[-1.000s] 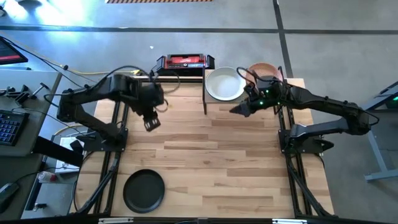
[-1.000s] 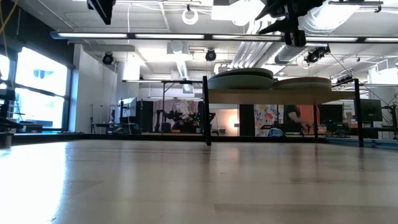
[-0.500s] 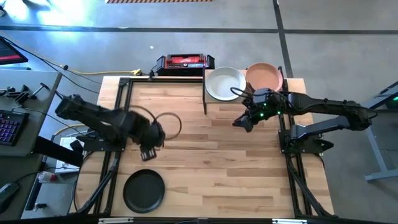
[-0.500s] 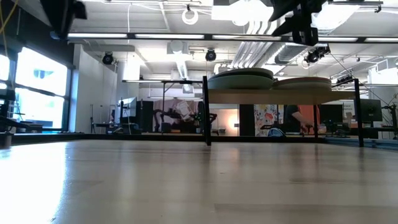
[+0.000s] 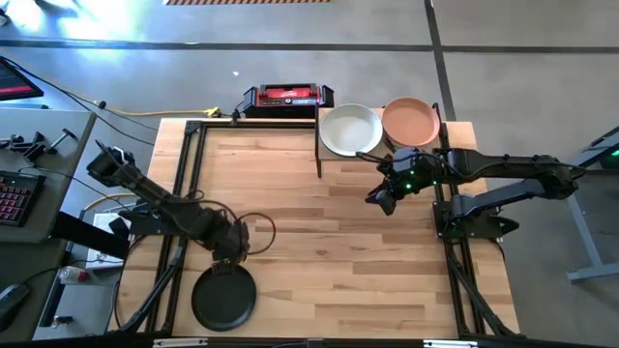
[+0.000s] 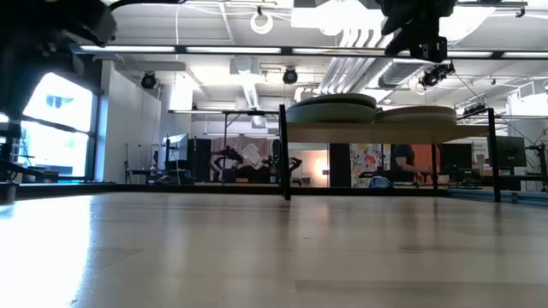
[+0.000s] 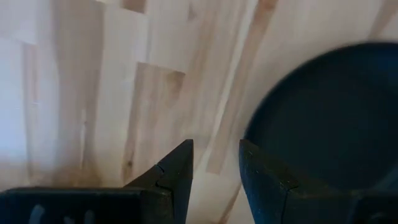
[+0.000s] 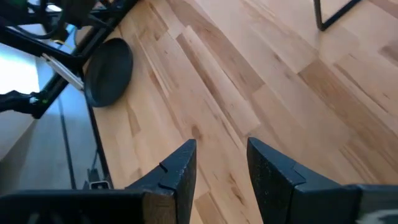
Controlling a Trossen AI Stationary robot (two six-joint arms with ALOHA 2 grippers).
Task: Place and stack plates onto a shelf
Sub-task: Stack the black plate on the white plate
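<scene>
Left hand closing in on the last black plate, with two stacks already up on the shelf.

The left hand hangs just short of the black plate, which lies flat on the counter; its fingers stand a narrow gap apart and hold nothing, the plate's rim just beyond them. The shelf lies well away from it, carrying an off-white plate and a terracotta plate on top; how many lie beneath is hard to judge. The right hand waits near the shelf, narrowly parted and empty. Next, the left hand likely needs to drop and straddle the plate's near rim before closing.
</scene>
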